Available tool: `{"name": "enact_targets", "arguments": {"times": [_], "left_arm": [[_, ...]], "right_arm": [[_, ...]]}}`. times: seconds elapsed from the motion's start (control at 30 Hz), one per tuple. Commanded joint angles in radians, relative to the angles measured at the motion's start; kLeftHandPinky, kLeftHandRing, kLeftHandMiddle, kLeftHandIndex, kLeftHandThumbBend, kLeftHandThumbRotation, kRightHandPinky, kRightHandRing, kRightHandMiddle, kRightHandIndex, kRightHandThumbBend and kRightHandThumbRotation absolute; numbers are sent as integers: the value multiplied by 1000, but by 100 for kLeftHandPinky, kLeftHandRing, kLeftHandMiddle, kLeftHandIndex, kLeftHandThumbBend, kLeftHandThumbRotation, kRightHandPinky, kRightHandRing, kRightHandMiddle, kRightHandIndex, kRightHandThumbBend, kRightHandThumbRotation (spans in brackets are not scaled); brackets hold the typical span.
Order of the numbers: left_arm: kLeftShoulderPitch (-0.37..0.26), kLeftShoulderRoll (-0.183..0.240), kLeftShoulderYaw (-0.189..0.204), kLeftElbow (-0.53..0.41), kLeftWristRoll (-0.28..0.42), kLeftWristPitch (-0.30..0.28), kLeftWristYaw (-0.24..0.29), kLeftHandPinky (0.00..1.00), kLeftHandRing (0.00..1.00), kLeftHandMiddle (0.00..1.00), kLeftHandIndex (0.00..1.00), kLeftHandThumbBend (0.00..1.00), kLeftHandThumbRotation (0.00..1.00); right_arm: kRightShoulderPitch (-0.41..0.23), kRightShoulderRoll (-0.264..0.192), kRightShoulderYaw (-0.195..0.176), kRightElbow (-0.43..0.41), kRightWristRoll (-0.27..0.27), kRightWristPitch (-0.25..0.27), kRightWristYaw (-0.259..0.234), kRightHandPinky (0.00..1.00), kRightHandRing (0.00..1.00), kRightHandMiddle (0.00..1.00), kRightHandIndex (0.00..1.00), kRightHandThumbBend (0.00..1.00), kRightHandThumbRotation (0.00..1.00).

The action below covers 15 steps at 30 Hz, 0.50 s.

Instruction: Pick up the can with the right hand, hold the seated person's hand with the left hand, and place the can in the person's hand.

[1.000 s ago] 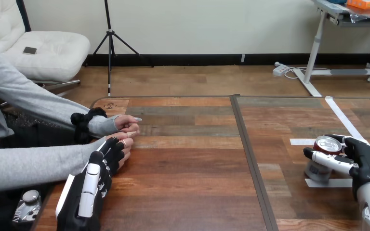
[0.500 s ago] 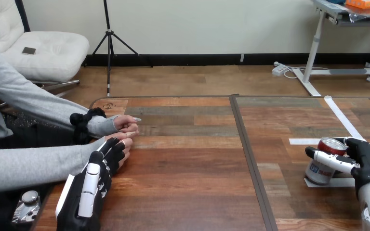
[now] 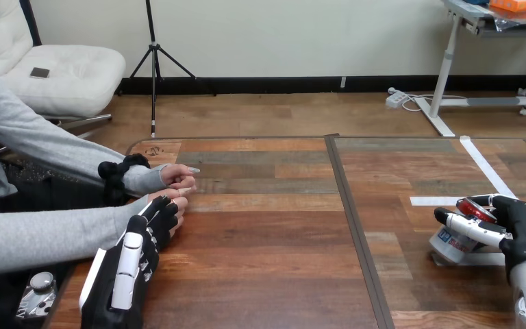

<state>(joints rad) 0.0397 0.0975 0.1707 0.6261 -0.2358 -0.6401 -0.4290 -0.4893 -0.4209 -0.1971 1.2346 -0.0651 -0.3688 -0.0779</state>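
- We see the right hand (image 3: 520, 229) at the table's (image 3: 267, 240) right end, its thumb set across the front of the can (image 3: 455, 240) and its fingers curled behind the can's top.
- The can is held between those fingers and the thumb. It is tilted, its red top leaning back towards the palm and its base swung out past the fingertips.
- We cannot tell whether the can's lower edge touches the wood or hangs just clear of it.
- A strip of white tape (image 3: 487, 259) lies on the table just under the thumb, beside the can's base. A second strip (image 3: 433, 201) lies beyond the fingertips, further from us.
- The left hand (image 3: 135, 267) lies at the table's left edge, thumb side upward, reaching forward so that its tip touches the person's nearer hand (image 3: 177, 203).
- We cannot tell whether the left hand has closed on that hand or only rests against it.
- The person's farther hand (image 3: 178, 175) sits just beyond the nearer one, loosely curled and apart from the left hand.
- The can is well apart from both of the person's hands, with the table's width between them.
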Motion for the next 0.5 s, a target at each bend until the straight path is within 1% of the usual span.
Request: {"name": "enact_targets", "arguments": {"times": [0.0,0.23,0.47], "left_arm": [[-40,7,-8,-62,-1,-7,-1,94,90,88,88,56,100],[-36,6,-8,-67,0,-5,1,94,90,88,87,56,100],[-37,10,-8,-66,-2,-4,-6,93,90,88,87,57,100]], "right_arm": [[-36,-4,-3,-3,10,-34,0,37,41,47,49,72,0],[-34,-1,-8,-11,24,-51,11,37,40,46,49,72,0],[-34,0,-6,-25,28,-61,14,36,39,46,49,73,0]]}}
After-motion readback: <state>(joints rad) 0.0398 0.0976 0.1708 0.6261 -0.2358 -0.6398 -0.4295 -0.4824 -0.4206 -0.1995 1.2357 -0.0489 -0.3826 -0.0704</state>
